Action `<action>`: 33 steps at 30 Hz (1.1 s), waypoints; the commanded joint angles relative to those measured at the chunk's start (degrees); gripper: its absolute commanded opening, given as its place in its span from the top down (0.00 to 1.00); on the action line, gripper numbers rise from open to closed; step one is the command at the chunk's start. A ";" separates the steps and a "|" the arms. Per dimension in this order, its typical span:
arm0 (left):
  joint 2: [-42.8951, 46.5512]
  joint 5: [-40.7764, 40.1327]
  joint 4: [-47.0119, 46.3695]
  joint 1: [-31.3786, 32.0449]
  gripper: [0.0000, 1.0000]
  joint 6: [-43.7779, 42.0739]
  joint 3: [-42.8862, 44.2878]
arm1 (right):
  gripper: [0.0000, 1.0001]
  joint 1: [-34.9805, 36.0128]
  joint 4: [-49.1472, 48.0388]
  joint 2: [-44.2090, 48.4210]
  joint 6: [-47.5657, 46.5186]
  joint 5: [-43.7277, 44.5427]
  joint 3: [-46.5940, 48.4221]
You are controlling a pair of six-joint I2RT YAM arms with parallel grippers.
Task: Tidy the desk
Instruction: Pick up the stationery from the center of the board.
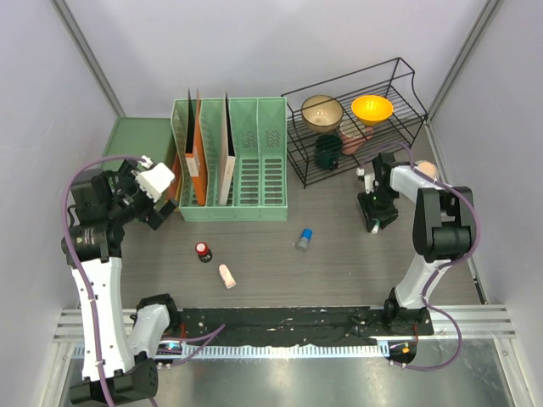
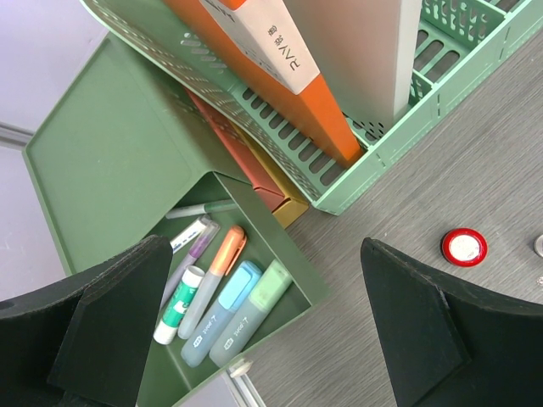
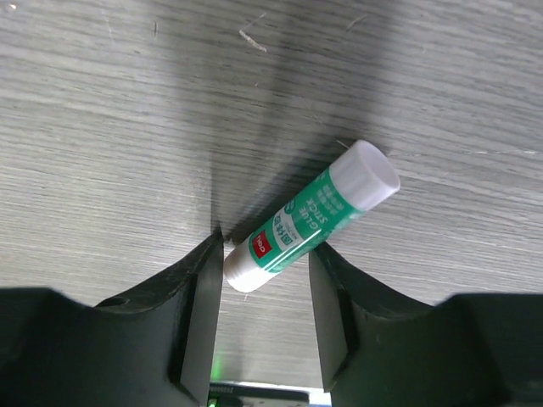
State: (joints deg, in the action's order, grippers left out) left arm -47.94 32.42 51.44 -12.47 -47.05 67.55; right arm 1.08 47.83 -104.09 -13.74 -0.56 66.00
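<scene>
**STATUS: LEFT JAWS RELEASED, RIGHT JAWS AROUND A GLUE STICK**

**Top external view.** I see the desk filling the middle of the frame, with both arm bases along its near edge. A green file rack stands at the back centre. A black wire rack stands to its right and carries a tan bowl and an orange bowl. A green tray sits at the back left. Three small items lie loose on the desk, well apart from each other: a red-capped item, a pink item and a blue-capped item. The left gripper hangs beside the left end of the file rack. The right gripper points down at the desk just in front of the wire rack.

**Left wrist view.** The left jaws are spread wide with nothing between them. Below them I see the green tray holding pens and highlighters in its low compartment. The file rack holds an orange book. The red-capped item sits on the desk to the right.

**Right wrist view.** A green-and-white glue stick lies flat on the desk at a slant. Its bottom end sits between the two right fingers, and the white cap points away. The fingers bracket that end closely. I cannot tell whether they press on it yet.
</scene>
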 commanded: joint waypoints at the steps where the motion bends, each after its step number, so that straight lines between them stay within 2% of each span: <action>1: 0.22 0.97 0.15 -0.27 0.00 -1.03 0.57 | 0.53 -0.38 -7.66 3.98 -4.01 3.89 -2.45; 10: 0.57 1.33 0.24 -0.27 0.00 -1.20 -0.05 | 0.69 -0.29 -9.42 7.15 -6.57 3.55 -5.26; 16: 0.66 2.11 0.33 -0.27 0.00 -0.94 0.04 | 0.74 -0.38 -8.03 10.48 -7.88 1.36 -7.11; 19: 0.75 5.36 1.90 -0.19 0.00 -0.76 0.48 | 0.79 -0.29 -5.66 14.17 -9.64 -2.33 -7.46; 24: 0.57 17.29 6.21 -0.27 0.00 -1.91 1.27 | 0.82 -0.38 -1.08 22.34 -12.36 -9.45 -5.97; 27: -0.31 24.32 6.14 -0.19 0.00 -0.07 1.27 | 0.81 -0.29 4.71 24.11 -14.65 -17.09 -1.76; 33: -2.16 31.03 5.16 2.62 0.00 6.00 1.45 | 0.82 3.91 12.63 27.19 -16.85 -26.41 7.03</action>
State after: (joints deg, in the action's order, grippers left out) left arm -49.43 54.81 56.84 -11.73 -44.97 67.57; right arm 1.54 54.57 -79.70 -28.42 -17.58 67.18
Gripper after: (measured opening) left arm 0.996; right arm 0.285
